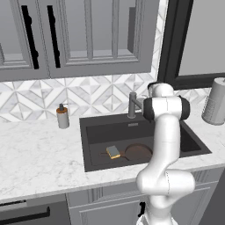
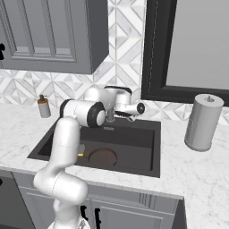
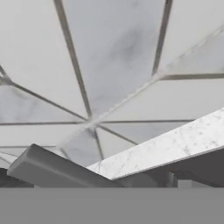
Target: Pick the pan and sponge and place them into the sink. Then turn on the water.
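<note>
In the large dark grey recessed sink [image 1: 92,145], the yellow-layered sponge [image 1: 113,152] lies at nine o'clock of the round dark brown pan [image 1: 139,152], while the released, wide-spread gripper [image 2: 134,112] hovers by the grey metal faucet [image 1: 132,104].

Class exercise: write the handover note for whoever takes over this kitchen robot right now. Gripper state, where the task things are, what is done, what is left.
Gripper: open, holding nothing, up by the faucet at the tiled back wall.
Pan: on the floor of the sink.
Sponge: in the sink too, beside the pan's left.
Done: both things placed.
Left: turn on the water; none runs from the spout yet.
</note>
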Robot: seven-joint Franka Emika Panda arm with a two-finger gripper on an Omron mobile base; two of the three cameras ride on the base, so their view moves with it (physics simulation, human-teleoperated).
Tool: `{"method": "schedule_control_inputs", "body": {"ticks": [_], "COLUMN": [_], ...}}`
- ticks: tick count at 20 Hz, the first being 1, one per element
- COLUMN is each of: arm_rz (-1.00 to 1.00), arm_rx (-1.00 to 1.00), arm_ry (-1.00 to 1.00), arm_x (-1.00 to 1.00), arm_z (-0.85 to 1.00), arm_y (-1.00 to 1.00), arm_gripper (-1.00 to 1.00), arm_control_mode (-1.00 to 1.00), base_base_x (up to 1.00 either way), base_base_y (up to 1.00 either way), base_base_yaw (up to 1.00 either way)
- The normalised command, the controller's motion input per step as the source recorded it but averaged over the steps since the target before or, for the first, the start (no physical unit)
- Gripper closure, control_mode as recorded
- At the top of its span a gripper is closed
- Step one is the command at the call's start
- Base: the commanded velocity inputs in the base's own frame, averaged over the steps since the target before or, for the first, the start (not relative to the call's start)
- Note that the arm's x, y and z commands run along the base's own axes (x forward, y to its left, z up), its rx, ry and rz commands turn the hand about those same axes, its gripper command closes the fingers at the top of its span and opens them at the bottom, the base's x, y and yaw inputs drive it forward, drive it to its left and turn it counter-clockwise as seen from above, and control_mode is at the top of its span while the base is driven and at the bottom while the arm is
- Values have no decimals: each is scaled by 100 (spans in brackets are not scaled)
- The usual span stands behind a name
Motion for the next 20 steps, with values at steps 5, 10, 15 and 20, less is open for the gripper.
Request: {"method": "schedule_control_inputs", "body": {"ticks": [5,10,15,20], "arm_rz": [0,0,0,0], "arm_rx": [0,0,0,6], "arm_ry": [1,4,1,0], "arm_x": [47,28,5,7], "arm_z": [-3,-7,0,-2], "arm_y": [0,0,-1,0], "arm_gripper": [100,100,100,100], "arm_control_mode": [-100,-100,-100,-100], "base_base_x": [0,0,0,0], "base_base_y": [0,0,0,0], "base_base_yaw": [0,0,0,0]}}
